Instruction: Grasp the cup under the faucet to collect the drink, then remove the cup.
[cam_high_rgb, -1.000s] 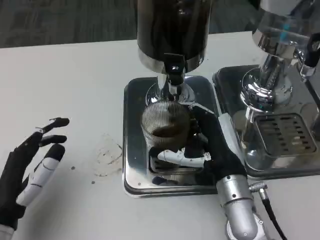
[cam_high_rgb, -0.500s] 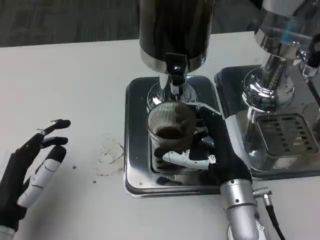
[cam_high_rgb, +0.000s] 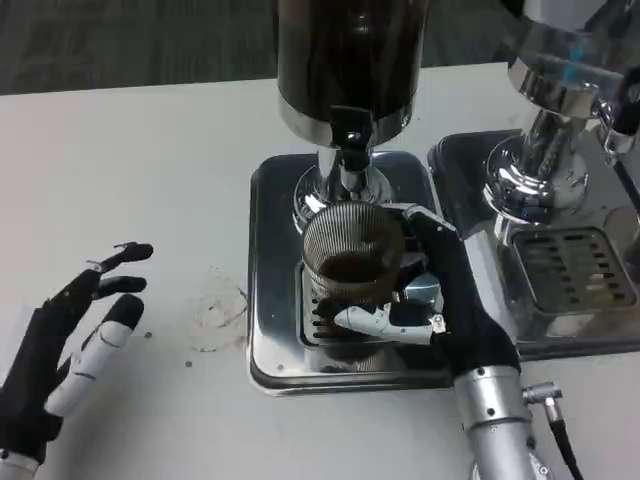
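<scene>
The right robot hand (cam_high_rgb: 425, 300) grips the ribbed cup (cam_high_rgb: 352, 262) below the faucet (cam_high_rgb: 349, 140); the left robot hand (cam_high_rgb: 72, 340) rests spread.

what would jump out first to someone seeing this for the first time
The ribbed glass cup with dark drink in it, gripped by the right hand above the steel drip tray at centre, just below the faucet of the dark dispenser. Next, the left hand with fingers spread over the white table at lower left, and a second chrome dispenser at right.
</scene>
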